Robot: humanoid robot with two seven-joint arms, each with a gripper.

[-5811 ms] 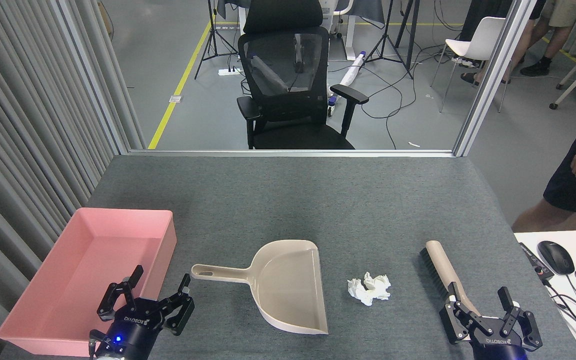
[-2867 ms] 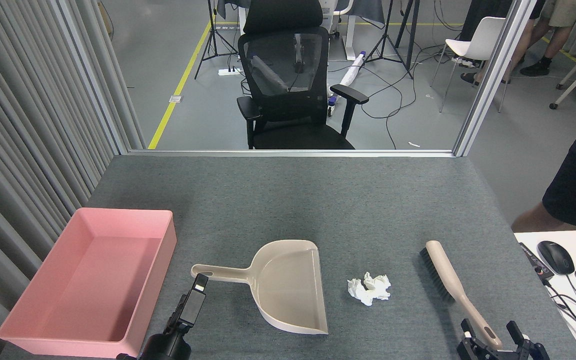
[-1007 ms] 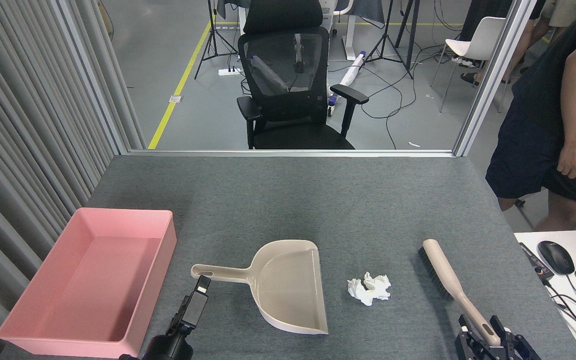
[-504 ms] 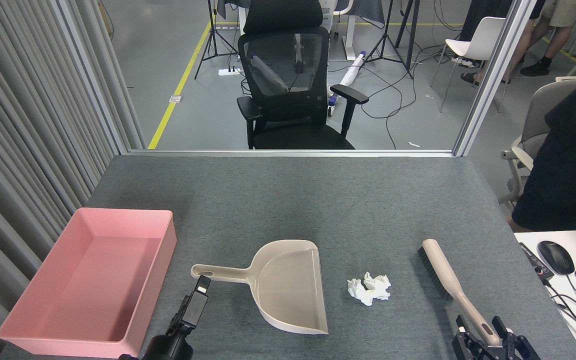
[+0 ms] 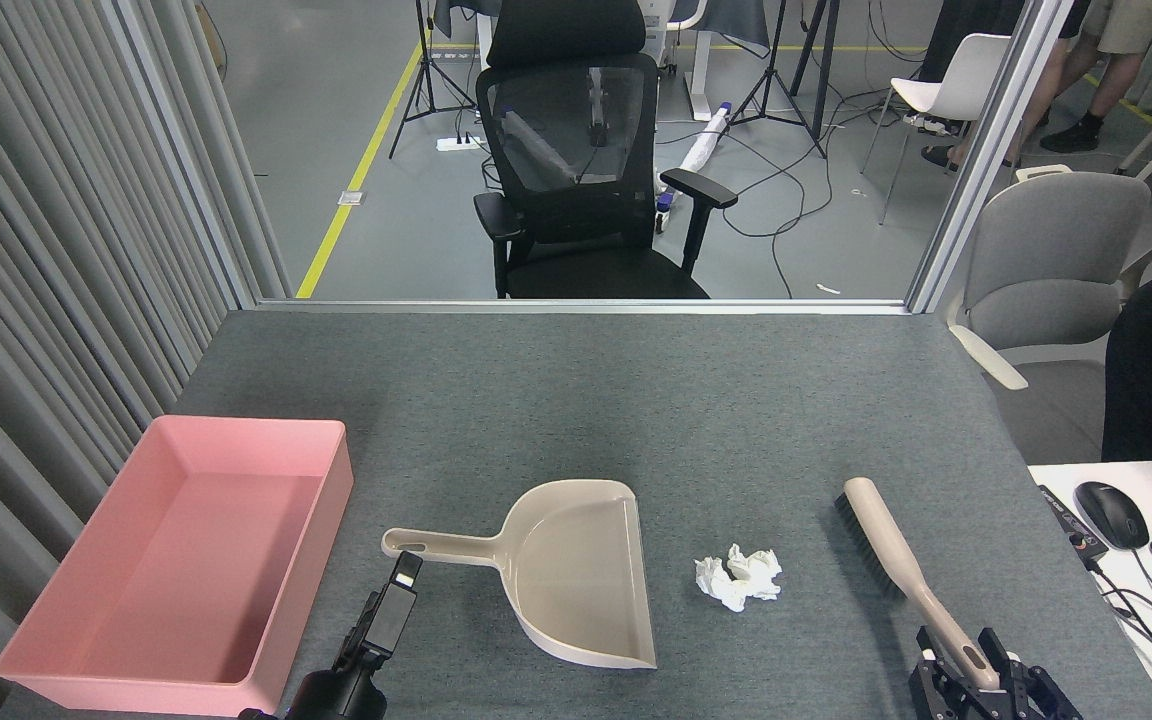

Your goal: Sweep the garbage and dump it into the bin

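At the left of the grey tabletop [image 5: 576, 400], against its left edge, sits the bin [image 5: 36, 668], a shallow pink tray with nothing visible inside it. Just right of the bin's near corner, the left end effector [image 5: 391, 615] rises from the bottom edge, seen edge-on as a dark narrow shape; whether it is released or clenched cannot be told. Its tip lies just beside the near side of the dustpan's handle, close to the handle's hole, and contact cannot be made out.

The beige dustpan [image 5: 581, 570] lies flat in the middle of the near tabletop, handle pointing left toward the bin, its open mouth facing right. The garbage [image 5: 738, 577], a small crumpled white tissue wad, rests on the tabletop just right of that mouth, apart from it, between the dustpan and the brush. It lies well right of the left end effector and left of and slightly farther than the right one.

The brush [image 5: 891, 550] lies diagonally, bristled head at the far left end, handle running near and right. The right end effector [image 5: 971, 675], at the bottom edge, is partly open around the near end of that handle.
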